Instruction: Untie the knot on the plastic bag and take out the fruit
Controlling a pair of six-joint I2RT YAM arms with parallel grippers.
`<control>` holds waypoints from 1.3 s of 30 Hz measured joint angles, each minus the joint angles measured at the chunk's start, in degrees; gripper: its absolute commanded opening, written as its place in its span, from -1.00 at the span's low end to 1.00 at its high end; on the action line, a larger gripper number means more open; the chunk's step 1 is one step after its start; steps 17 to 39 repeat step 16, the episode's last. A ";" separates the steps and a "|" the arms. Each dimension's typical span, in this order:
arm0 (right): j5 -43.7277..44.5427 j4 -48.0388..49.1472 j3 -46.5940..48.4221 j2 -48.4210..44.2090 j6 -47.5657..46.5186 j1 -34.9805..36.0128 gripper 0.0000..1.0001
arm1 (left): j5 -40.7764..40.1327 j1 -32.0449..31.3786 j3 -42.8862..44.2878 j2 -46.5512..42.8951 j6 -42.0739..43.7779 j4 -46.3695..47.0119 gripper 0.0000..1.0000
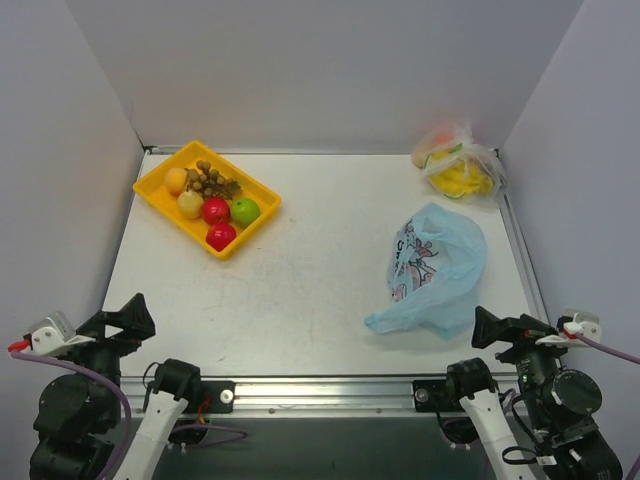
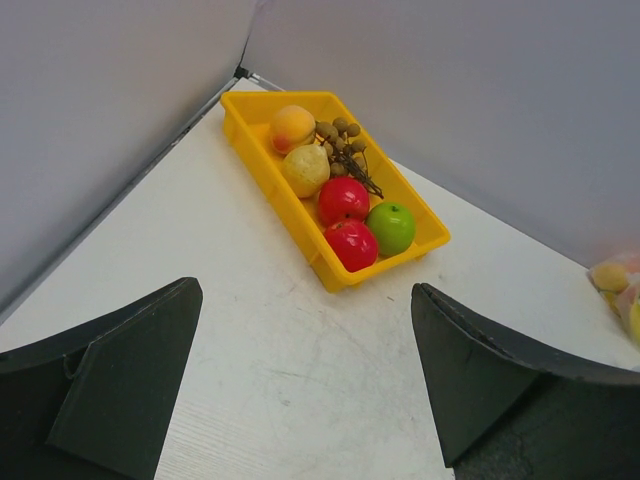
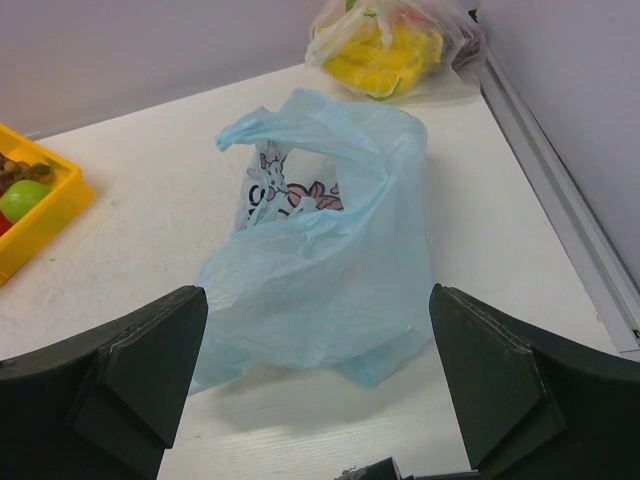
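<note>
The left jaws are spread wide and hold nothing. Ahead of them and well apart lies a yellow tray (image 2: 268, 190). Its long axis slants from far left to near right across their line of sight. Some fruit (image 2: 343, 199) sits inside it. An orange (image 2: 292, 127) is at the end farthest from the jaws, with a brown bunch (image 2: 342, 140) of small round fruit to its right. A yellow pear (image 2: 305, 169) comes next, then two red apples (image 2: 352, 244) in line toward the near end. A green apple (image 2: 391, 227) touches the nearer red one on its right.

The plastic bag (image 3: 320, 270) lies slack and flattened just ahead of the right jaws, centred on the gap between them. Its long axis runs away from the jaws and leans a little right in the top view. The crumpled closed end points back at the jaws. The mouth end points away, and a handle loop (image 3: 300, 115) arches there over the white cartoon panel. The right jaws are also spread wide and hold nothing. Beyond the blue bag, to the far right, a clear bag (image 3: 390, 40) of yellow-orange contents sits in the corner.

The table (image 1: 300, 300) is white with faint grey scuffs. A metal rail (image 3: 560, 190) runs along its right edge. Plain pale walls (image 1: 330, 70) close it in on three sides.
</note>
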 measured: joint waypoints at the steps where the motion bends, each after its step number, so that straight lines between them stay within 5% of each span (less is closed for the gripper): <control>1: -0.02 0.02 -0.55 0.00 -0.13 0.00 1.00 | -0.26 -0.09 -0.35 0.00 -0.31 0.07 0.95; 39: 0.04 1.53 -2.93 -0.07 -0.72 0.00 1.00 | -1.53 -0.20 -4.35 0.00 -2.19 1.95 0.95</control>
